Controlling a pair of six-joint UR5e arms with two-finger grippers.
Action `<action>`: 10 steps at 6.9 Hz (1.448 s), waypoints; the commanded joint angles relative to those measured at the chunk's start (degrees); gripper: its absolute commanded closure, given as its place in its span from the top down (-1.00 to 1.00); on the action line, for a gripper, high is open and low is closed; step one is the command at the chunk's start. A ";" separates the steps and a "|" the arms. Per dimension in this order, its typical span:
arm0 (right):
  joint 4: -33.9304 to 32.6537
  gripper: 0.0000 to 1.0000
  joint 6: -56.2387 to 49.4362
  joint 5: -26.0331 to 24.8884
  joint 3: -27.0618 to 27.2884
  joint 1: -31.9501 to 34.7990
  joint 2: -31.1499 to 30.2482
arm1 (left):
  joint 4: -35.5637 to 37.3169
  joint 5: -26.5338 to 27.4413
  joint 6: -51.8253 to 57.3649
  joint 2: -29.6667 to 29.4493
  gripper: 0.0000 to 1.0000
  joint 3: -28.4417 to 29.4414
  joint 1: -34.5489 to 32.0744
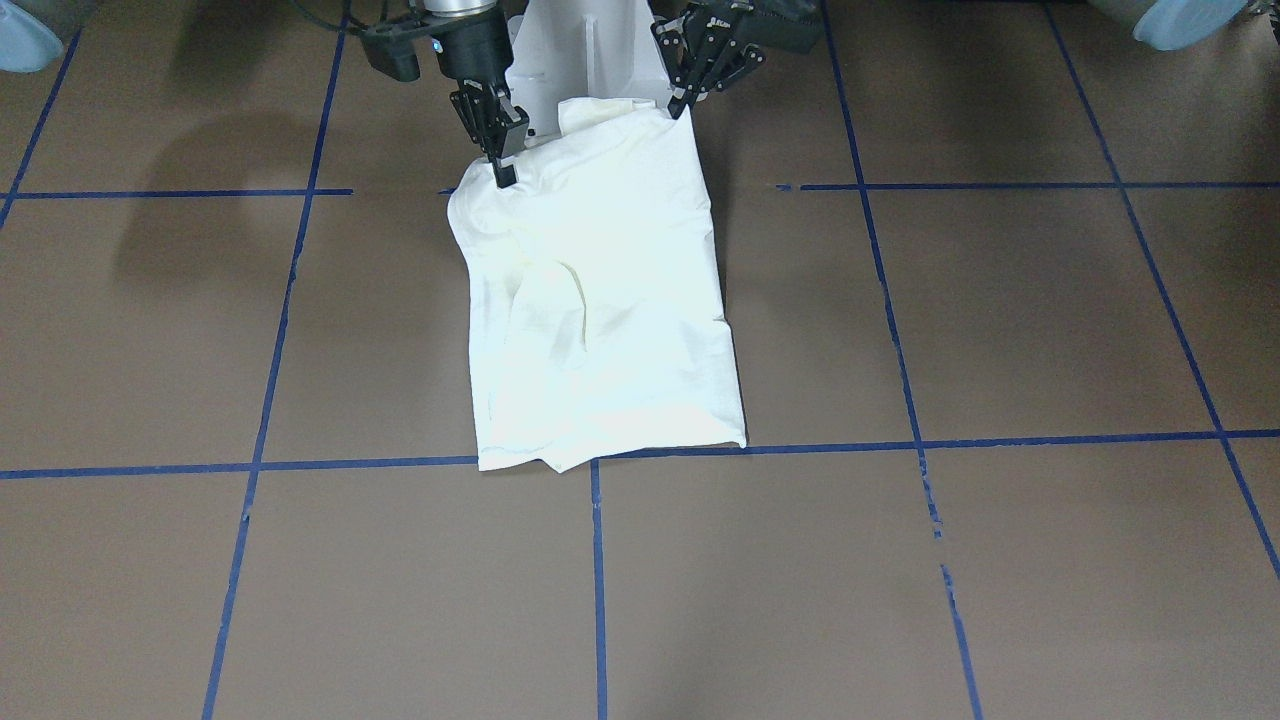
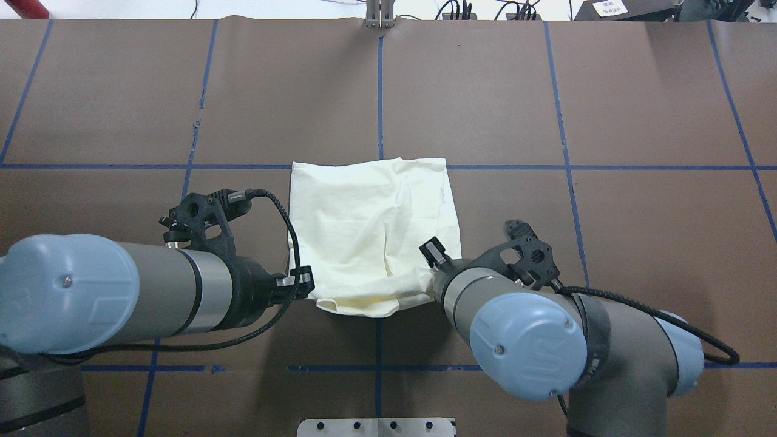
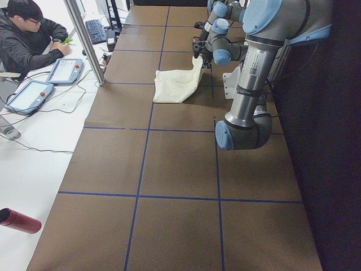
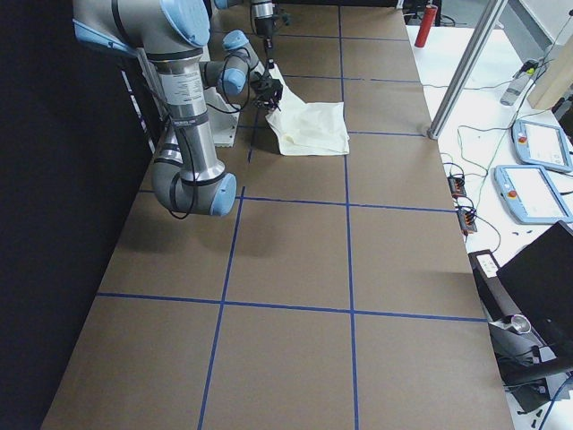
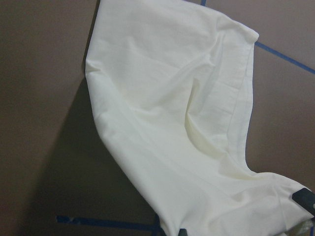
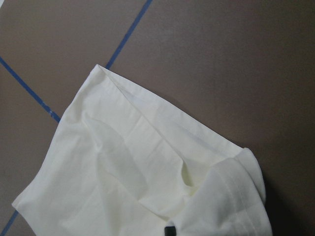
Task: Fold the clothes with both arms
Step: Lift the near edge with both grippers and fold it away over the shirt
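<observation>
The clothes are one cream shirt, folded into a rough rectangle with its plain side up, in the middle of the brown table. Its far edge lies flat along a blue tape line. The edge nearest the robot is raised off the table at both corners. My left gripper is shut on one raised corner, also seen in the overhead view. My right gripper is shut on the other corner. Both wrist views show the shirt sloping away from the fingertips. No print shows.
The white pedestal base stands just behind the raised edge. Blue tape lines divide the table into squares. At the far side a person sits by tablets, beside a metal post. A red bottle stands past the table's edge.
</observation>
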 commanded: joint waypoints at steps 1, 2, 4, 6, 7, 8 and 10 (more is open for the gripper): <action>0.09 -1.00 -2.72 2.93 -7.15 6.19 5.15 | -0.23 -0.08 3.45 -4.10 -1.00 7.86 -4.53; 0.27 -1.00 -3.69 3.90 -10.93 7.86 7.27 | -0.67 -0.16 3.54 -6.04 -1.00 11.13 -6.64; 10.41 -1.00 -6.06 5.41 -19.79 11.12 7.73 | -0.85 -0.17 7.47 -8.95 -1.00 16.41 -10.24; 13.36 -1.00 -7.65 7.42 -29.99 13.67 12.45 | -3.47 -0.08 9.25 -12.02 -1.00 24.47 -12.45; 16.24 -1.00 -8.00 7.52 -33.35 14.20 12.65 | -8.18 0.01 9.69 -12.38 -1.00 29.39 -12.63; 19.57 -1.00 -8.70 7.52 -37.12 14.47 12.74 | -12.23 0.10 9.87 -12.47 -1.00 33.97 -12.72; 20.31 -1.00 -9.15 7.52 -39.00 14.74 12.74 | -13.68 0.19 11.10 -12.56 -1.00 36.90 -12.72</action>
